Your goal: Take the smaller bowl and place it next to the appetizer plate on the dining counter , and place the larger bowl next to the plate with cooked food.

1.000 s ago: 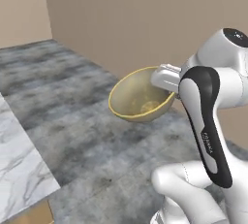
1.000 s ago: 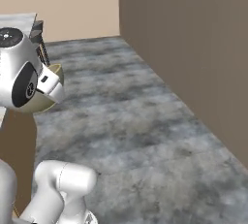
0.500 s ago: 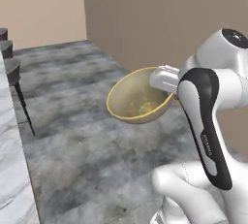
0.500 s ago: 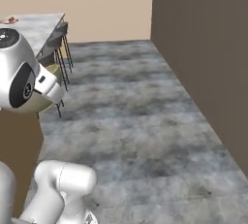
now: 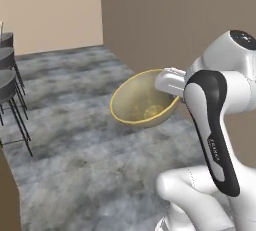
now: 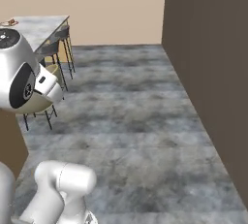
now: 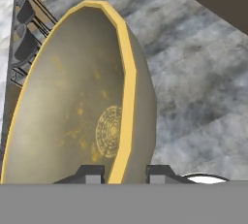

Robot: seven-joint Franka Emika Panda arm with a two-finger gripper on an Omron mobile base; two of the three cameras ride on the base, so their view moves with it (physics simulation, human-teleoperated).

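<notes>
Left base view: the deep olive-tan bowl with the yellow rim and speckled inside (image 5: pixel 143 104) hangs in the air over the grey mottled floor (image 5: pixel 75 140), carried at its right rim by the gripper (image 5: pixel 170 82), jaws narrow and pinched on the wall. Round grey stools on thin black legs (image 5: pixel 10 82) stand at the far left. Step in hand looks like transport to the dining side; to do it well, keep the bowl level and the pinch steady while the base drives, and come in wide of the stools. Right base view: the bowl (image 6: pixel 36 103) peeks out under the white arm at the left, and the long white-grey marble surface (image 6: pixel 41 26) lies well beyond it at the far left, with something small on its far end, too small to tell. The drop spot by the cooked-food plate can't be judged yet. Hand view: the bowl's yellow rim (image 7: pixel 127 87) runs straight between the two dark fingertips (image 7: pixel 89 173), one inside the bowl, one outside, so the bowl sits right at the gripper, touching it.
</notes>
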